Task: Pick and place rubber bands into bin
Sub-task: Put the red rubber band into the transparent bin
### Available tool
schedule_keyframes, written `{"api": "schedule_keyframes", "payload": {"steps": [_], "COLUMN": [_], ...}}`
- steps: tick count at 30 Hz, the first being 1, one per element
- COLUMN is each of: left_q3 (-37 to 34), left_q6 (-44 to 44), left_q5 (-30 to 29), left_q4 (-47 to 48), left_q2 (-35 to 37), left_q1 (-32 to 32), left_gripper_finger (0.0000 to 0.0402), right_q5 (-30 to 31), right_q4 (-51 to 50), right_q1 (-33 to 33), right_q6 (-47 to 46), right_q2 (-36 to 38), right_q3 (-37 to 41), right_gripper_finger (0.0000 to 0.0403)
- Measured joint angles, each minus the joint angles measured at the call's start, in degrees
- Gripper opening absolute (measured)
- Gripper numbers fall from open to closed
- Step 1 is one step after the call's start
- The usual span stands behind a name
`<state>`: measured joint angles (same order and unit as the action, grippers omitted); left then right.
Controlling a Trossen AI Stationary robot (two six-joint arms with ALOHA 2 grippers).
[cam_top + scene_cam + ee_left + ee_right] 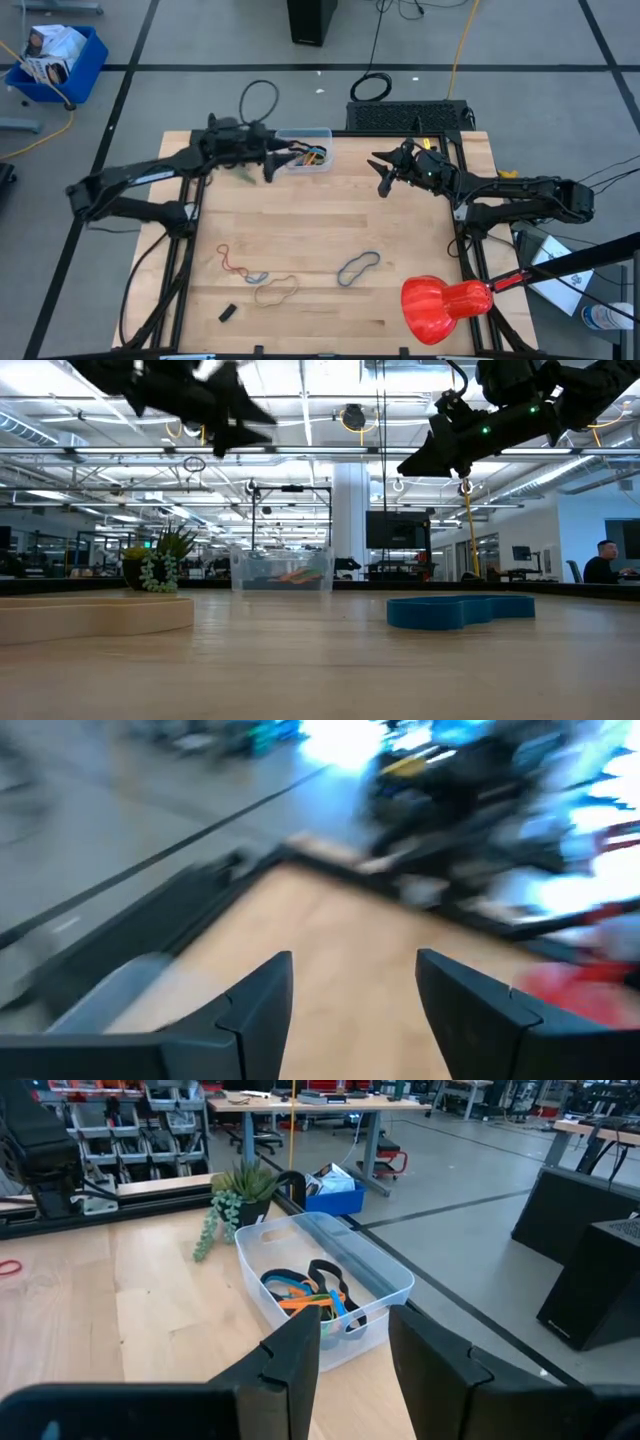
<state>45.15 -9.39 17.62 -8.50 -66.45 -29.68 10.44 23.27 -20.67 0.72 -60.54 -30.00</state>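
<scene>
The clear bin (306, 152) stands at the table's far edge and holds several rubber bands (312, 1294), black, orange and blue. More rubber bands lie flat on the near part of the table: a red-orange one (232, 260), a tan and grey one (270, 288) and a blue-grey one (358, 267). My left gripper (272, 168) hovers just left of the bin, above the table; its fingers (258, 1010) stand open with nothing between them. My right gripper (383, 172) hangs in the air to the right of the bin, pointing at it, open and empty (345, 1355).
A small potted plant (235, 1195) stands beside the bin's left end, under my left arm. A small black block (227, 313) lies near the front left. A red bulbous object (445, 305) on a rod reaches over the front right corner. A blue crate (55, 60) sits on the floor.
</scene>
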Motion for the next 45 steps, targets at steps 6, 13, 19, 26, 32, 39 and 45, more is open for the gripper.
{"api": "schedule_keyframes", "payload": {"steps": [6, 13, 19, 26, 32, 39, 45], "left_q3": [0.02, 0.07, 0.07, 0.07, 0.07, 0.07, -0.3], "left_q6": [-1.24, -5.64, -13.15, -41.68, -65.62, -73.01, -73.91], "left_q5": [9.19, 5.85, -4.81, -6.85, -5.63, -4.43, -5.48], "left_q4": [0.59, 10.69, 35.58, 61.26, 76.1, 76.97, 75.9], "left_q2": [8.41, 12.65, 14.13, 12.09, 7.23, 1.52, 0.19], "left_q1": [4.73, 13.51, 21.65, 29.22, 35.99, 39.76, 39.83], "left_gripper_finger": [0.0219, 0.0218, 0.0218, 0.0218, 0.0218, 0.0218, 0.0218], "right_q5": [0.0, 0.0, 0.0, 0.0, 0.0, 0.0, 0.0], "right_q4": [0.0, 0.01, 0.01, 0.02, 0.02, 0.02, 0.0], "right_q1": [0.0, 0.0, 0.01, 0.02, 0.0, 0.0, 0.02], "right_q6": [1.53, 1.67, 1.69, 1.6, 1.52, 1.5, 1.48], "right_q2": [0.01, 0.01, -0.01, 0.01, 0.01, -0.01, 0.01], "right_q3": [0.0, 0.0, 0.01, 0.0, 0.01, 0.0, 0.02], "right_gripper_finger": [0.0116, 0.0116, 0.0116, 0.0116, 0.0116, 0.0116, 0.0116]}}
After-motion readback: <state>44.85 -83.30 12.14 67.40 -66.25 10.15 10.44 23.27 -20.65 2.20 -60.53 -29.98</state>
